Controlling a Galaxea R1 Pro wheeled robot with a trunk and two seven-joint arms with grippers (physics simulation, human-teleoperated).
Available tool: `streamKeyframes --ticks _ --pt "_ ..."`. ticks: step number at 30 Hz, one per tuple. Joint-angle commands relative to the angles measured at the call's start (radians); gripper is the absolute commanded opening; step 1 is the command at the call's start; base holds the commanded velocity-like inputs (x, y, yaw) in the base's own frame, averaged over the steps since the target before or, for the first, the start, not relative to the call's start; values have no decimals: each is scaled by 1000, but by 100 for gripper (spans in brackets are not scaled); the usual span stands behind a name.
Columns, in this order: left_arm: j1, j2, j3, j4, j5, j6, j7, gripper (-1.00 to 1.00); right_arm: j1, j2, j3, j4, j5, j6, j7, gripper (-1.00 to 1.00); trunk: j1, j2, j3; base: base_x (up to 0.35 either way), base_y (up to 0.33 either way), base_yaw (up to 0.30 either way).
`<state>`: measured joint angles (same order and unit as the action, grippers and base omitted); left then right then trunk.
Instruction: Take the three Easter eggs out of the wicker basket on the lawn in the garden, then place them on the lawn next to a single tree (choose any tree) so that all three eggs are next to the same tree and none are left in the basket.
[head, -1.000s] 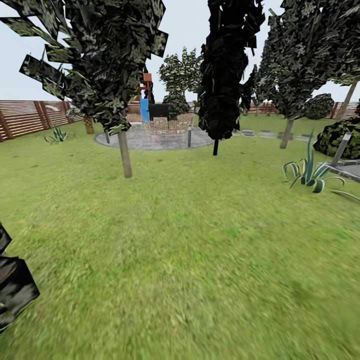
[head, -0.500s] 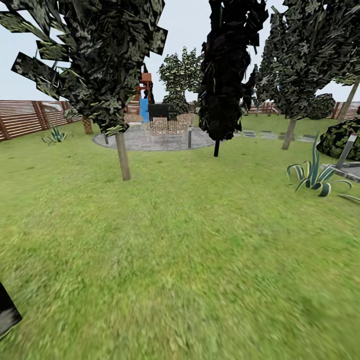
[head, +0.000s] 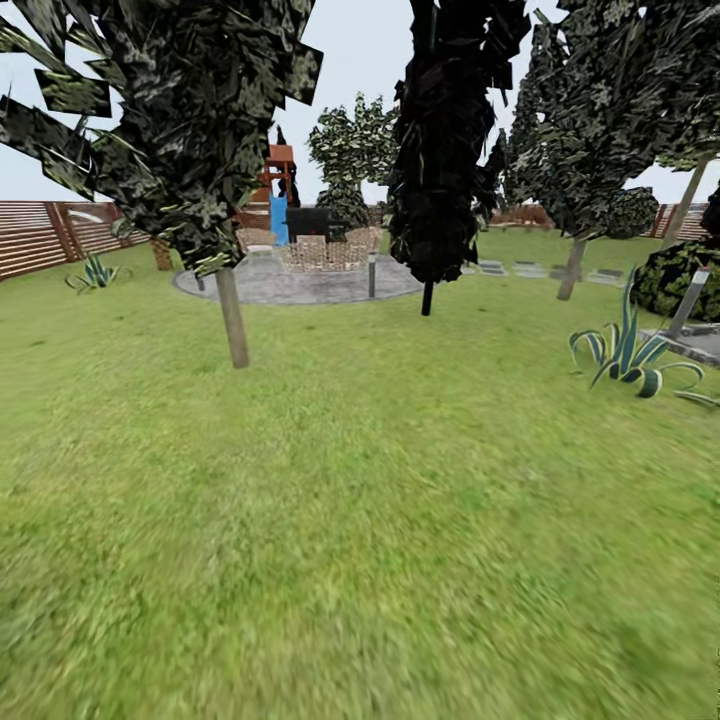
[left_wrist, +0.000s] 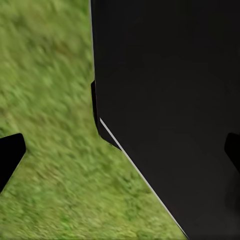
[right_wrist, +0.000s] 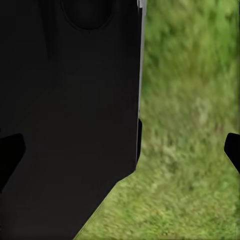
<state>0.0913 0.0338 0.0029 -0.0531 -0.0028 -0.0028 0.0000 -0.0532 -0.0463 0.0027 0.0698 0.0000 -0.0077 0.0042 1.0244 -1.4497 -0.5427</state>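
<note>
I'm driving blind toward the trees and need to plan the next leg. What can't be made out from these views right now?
- Patio furniture, head view: too small and far to identify.
- Near lawn, head view: blurred.
- Straight-trunked tree, head view: crown cut by the top and left edges.
- Ground in both wrist views: much of it covered by a black robot body.

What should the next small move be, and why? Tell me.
Probably turn the base to scan for the basket. The head view holds lawn, the pale-trunk tree, a black tree and a paved patio, with no basket or eggs to be seen. Both wrist views look down on grass beside the robot's dark body, so nothing is within reach yet.
</note>
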Motion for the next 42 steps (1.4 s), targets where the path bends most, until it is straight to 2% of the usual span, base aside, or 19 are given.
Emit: streamKeyframes --ticks 1,12,37,42 --pt "1 0 0 -2 0 0 0 100 -1 0 0 2 0 -1 0 100 1 0 -1 329 0 -272" --pt "1 0 0 -2 0 -1 0 100 -1 -1 0 2 -1 -1 0 100 1 0 -5 329 0 -243" --pt "1 2 0 -2 0 -2 0 100 -1 -1 0 2 -2 -1 0 100 1 0 -5 329 0 -8" --pt "1 2 1 -2 0 -2 0 100 -1 0 0 2 -4 -2 0 100 1 0 -5 330 0 -218"
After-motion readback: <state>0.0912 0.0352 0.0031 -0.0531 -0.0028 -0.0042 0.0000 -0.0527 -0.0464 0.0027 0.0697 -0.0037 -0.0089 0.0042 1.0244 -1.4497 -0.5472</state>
